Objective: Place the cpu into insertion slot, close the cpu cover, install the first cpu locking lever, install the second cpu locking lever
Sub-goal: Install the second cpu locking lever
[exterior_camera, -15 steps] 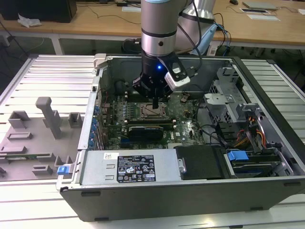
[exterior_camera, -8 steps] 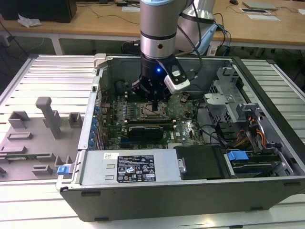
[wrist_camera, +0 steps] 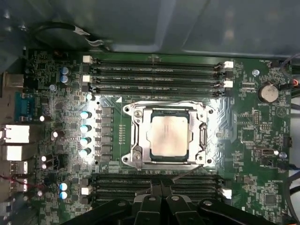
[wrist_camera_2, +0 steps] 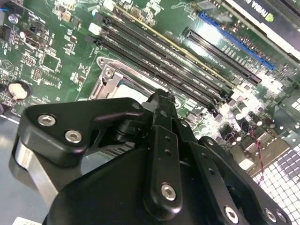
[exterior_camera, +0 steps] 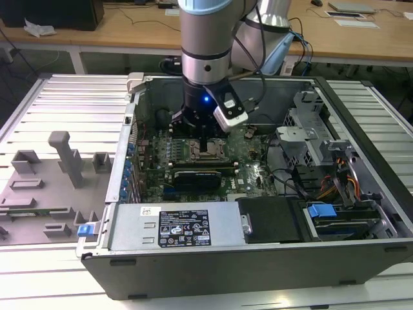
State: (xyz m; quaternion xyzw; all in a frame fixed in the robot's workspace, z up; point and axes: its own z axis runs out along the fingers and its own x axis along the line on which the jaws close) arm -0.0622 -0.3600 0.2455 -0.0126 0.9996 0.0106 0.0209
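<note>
the cpu (wrist_camera: pixel 169 135) already sat in the insertion slot (wrist_camera: pixel 137 154) at the middle of the green motherboard (wrist_camera: pixel 117 187), and the cpu cover (wrist_camera: pixel 201 115) lay flat around it, its window framing the pale metal top — so placing and closing looked done. whether either locking lever was latched could not be told from these views. the gripper (wrist_camera: pixel 161 192) hung just above the board beside the socket, between it and the near memory slots (wrist_camera: pixel 154 185); its fingers were drawn together and held nothing, with no contact evident.
</note>
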